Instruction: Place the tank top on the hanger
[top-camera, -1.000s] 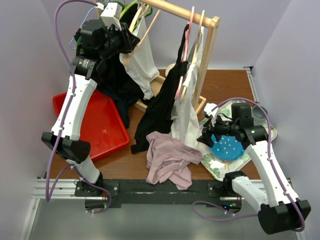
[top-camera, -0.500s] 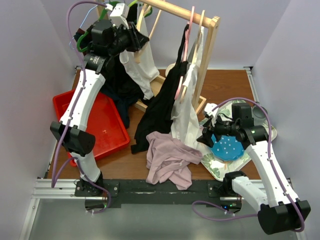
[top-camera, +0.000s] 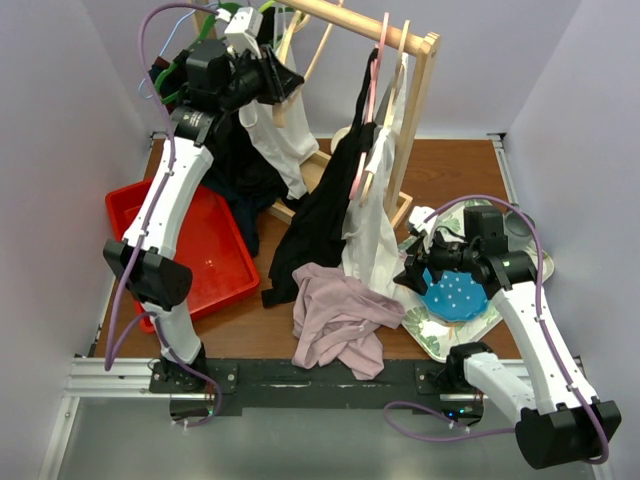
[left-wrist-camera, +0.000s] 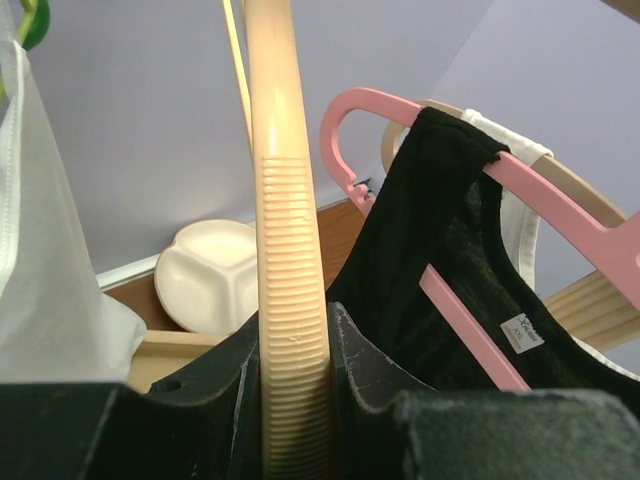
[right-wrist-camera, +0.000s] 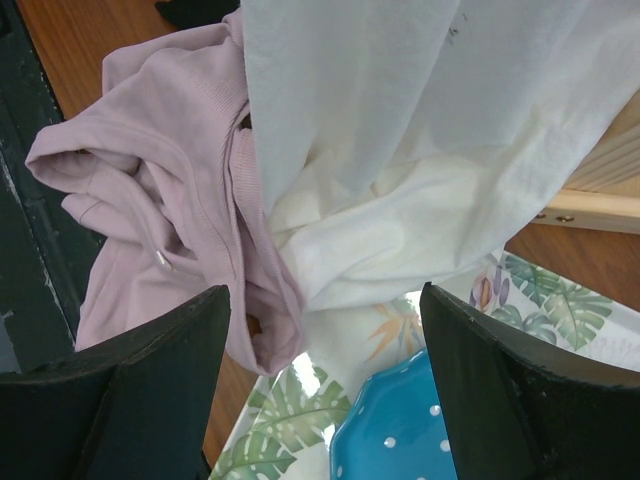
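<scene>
- While my left gripper clamps its fingers narrowly on the ribbed arm of the hanger, that hanger sits high at the far left by the rack. Its long axis runs straight out from the grip.
- Down at near centre, the tank top lies crumpled on the worktop, well apart from the hanger.
- My right gripper, fingers spread wide and holding nothing, hovers just right of that heap, so it is the nearer arm.
- A hanging white garment overlaps the heap's right edge in the right wrist view, so I judge the pick should land left of that hem.
</scene>
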